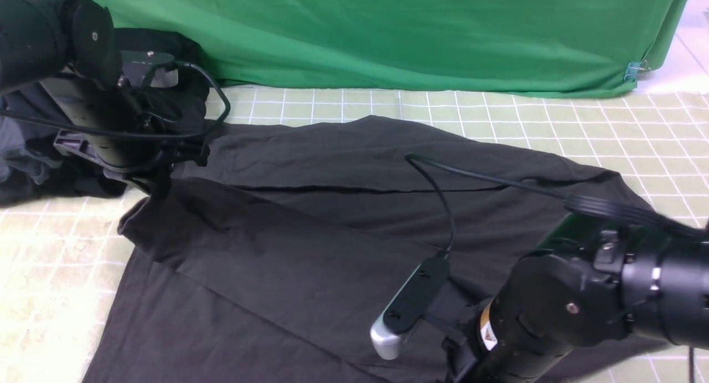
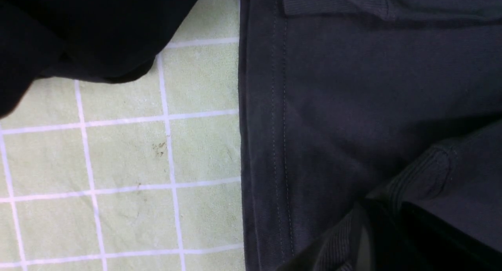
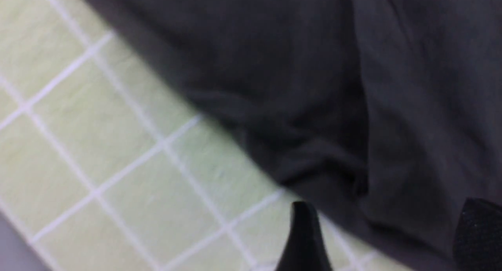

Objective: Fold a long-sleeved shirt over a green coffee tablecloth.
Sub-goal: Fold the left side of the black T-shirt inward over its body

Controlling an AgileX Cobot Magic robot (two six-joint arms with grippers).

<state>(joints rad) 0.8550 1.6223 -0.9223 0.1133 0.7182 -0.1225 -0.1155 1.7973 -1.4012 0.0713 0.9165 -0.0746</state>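
The dark charcoal long-sleeved shirt (image 1: 332,228) lies spread over the pale green tablecloth (image 1: 609,128) with its white grid; no lettering shows. One part is folded across the body, leaving a crease line. My left gripper (image 1: 159,184) sits at the shirt's far left corner. In the left wrist view the left gripper (image 2: 376,235) is shut on a ribbed cuff (image 2: 415,173) of the shirt (image 2: 353,86). My right gripper (image 3: 388,235) is open, its fingers (image 3: 302,235) straddling the shirt's edge (image 3: 313,106) just above the tablecloth (image 3: 117,145). In the front view those jaws are out of frame, below the bottom edge.
A blacker heap of garments (image 1: 33,167) lies at the far left behind the left arm, and also shows as a black mass (image 2: 78,28) in the left wrist view. The bright green backdrop (image 1: 421,34) hangs along the back. A camera cable (image 1: 443,200) arcs over the shirt.
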